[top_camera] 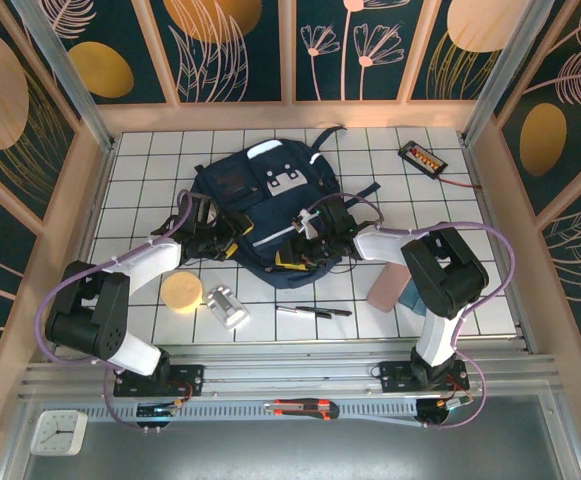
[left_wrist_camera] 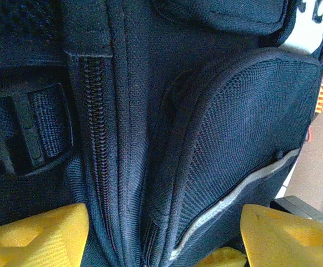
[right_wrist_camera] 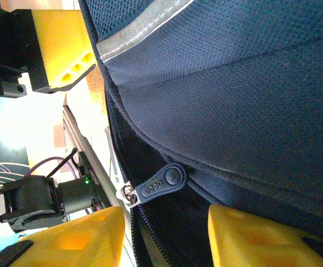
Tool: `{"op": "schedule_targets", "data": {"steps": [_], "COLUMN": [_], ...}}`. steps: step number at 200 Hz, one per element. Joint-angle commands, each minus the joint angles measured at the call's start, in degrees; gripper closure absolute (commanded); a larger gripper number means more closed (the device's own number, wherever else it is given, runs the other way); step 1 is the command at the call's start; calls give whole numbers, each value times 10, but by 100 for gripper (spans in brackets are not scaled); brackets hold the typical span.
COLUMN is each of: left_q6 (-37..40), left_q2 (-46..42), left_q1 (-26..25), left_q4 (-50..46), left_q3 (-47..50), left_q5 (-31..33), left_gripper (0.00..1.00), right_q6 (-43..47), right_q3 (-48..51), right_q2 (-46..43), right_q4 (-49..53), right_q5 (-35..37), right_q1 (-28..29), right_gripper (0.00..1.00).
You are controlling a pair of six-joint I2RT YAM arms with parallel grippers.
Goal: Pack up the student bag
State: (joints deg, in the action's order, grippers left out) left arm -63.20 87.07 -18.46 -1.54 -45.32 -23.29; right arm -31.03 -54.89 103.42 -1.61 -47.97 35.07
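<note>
The large dark navy fabric student bag (top_camera: 260, 190) lies centred on the white tiled worktop (top_camera: 150, 165), the left gripper (left_wrist_camera: 165, 217) gaping wide astride its near edge and the right gripper (right_wrist_camera: 165, 217) half-parted, holding nothing, beside its dark oval zipper pull (right_wrist_camera: 160, 186), which could slip out of a misaimed pinch.

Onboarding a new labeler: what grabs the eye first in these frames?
The big navy student bag lies mid-table on the white grid, with the left gripper and right gripper both at its near edge. In the right wrist view, a dark zipper pull sits between that gripper's open yellow fingers. Loose items lie nearer the arms: a yellow disc, a silver cylinder and a pen.
</note>
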Motion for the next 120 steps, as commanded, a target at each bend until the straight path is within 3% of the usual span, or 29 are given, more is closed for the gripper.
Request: {"op": "schedule_targets", "data": {"steps": [1,56,75,89,105,120], "left_q6": [12,9,12,7,-22,-51], "left_q2": [19,107,157,177,174,148], "left_q1": [-4,-18,-28,-32,-32,-32], "left_q4": [-4,52,56,66,103,139], "left_q3": [14,-38,-70,-79,-60,-45], "left_q5": [8,15,14,10,1,-4], "left_gripper": [28,32,39,54,99,100], "right_q6": [-11,-10,-9,-6,3,14], "right_q3": [7,-1,3,7,8,12], "right_q2": [17,30,33,32,26,7], "right_q4": [-17,-14,-15,-13,-2,8], "right_q5": [10,6,7,8,15,29], "right_q1": [-2,2,4,4,3,0], "right_gripper": [55,55,55,56,55,51]}}
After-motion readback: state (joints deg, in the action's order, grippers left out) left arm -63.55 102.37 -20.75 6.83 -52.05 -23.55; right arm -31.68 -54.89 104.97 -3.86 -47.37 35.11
